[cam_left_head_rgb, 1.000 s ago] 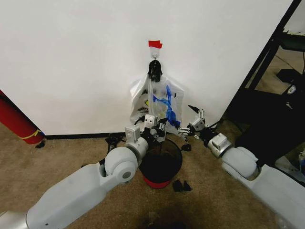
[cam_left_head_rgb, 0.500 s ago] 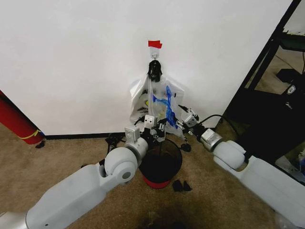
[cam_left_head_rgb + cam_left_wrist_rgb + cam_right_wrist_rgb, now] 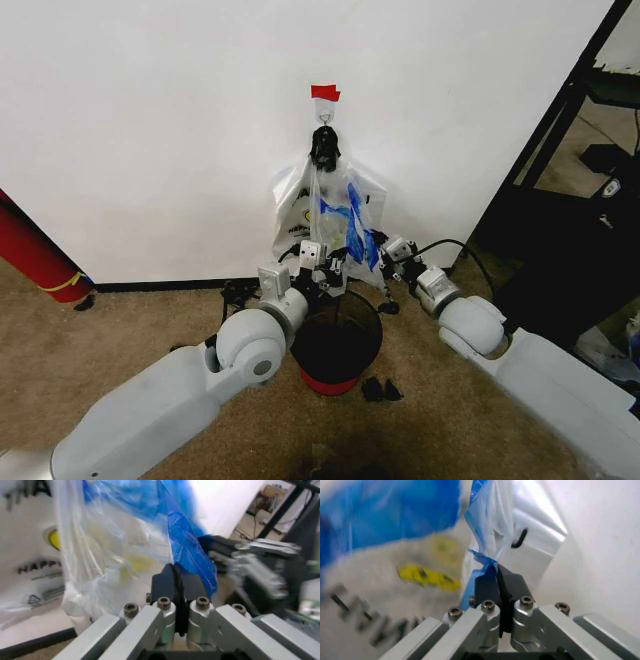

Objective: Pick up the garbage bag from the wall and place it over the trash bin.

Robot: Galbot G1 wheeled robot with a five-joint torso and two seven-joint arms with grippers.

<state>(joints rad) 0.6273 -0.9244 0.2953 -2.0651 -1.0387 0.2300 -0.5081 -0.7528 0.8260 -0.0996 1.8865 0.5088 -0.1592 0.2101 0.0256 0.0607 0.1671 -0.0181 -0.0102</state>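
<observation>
Nearest, the trash bin (image 3: 337, 345) stands on the carpet, unlined. Just beyond its rim, the left claw (image 3: 330, 270) pinches the garbage bag (image 3: 345, 225) at its blue lower edge. The right claw (image 3: 383, 252), apart from the bag a second ago, has swung in and now clamps the blue fold too. Farther back, the bag's handles hang from the hook (image 3: 324, 118) on the wall (image 3: 180, 120), so lifting off looks possible.

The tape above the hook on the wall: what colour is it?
Red. The tape shows best in the head view, against the white wall.
</observation>
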